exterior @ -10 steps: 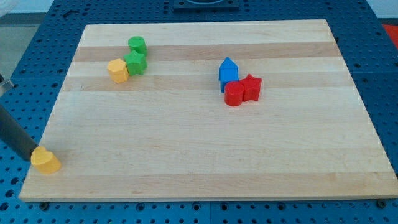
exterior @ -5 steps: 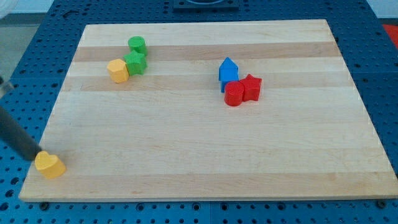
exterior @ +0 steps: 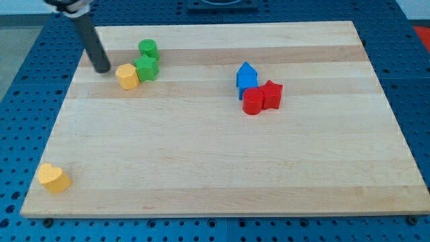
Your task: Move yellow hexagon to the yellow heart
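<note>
The yellow hexagon (exterior: 127,76) sits near the board's upper left, touching a green star-like block (exterior: 146,68) on its right. The yellow heart (exterior: 53,178) lies at the board's lower left corner. My tip (exterior: 103,69) rests on the board just left of the yellow hexagon, a small gap between them. The rod rises up and to the left out of the view's top.
A green cylinder (exterior: 148,48) stands above the green star. A blue triangle, a blue cube, a red cylinder (exterior: 252,102) and a red star-like block (exterior: 271,93) cluster right of centre. The wooden board (exterior: 222,168) has its left edge close to the heart.
My tip has left the yellow heart at the lower left and moved up to the left side of the yellow hexagon. The heart had been nudged slightly down and right.
</note>
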You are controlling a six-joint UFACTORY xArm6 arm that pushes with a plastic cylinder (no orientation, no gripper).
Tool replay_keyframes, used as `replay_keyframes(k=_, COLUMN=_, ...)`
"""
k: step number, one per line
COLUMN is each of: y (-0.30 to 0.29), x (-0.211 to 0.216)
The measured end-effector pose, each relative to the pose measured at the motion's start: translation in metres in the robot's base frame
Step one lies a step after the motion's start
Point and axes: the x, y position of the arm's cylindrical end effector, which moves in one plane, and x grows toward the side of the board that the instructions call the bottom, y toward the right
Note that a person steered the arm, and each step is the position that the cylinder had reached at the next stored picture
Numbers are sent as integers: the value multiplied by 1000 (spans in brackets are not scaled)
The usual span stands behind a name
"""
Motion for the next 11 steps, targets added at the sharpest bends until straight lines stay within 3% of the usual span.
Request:
replay_keyframes(k=1, y=43, x=-2)
replay_keyframes(k=2, y=48, x=4)
replay_keyframes(k=6, y=46, x=92)
replay_keyframes(k=8, y=14, x=102)
replay_keyframes(k=11, y=7, x=151)
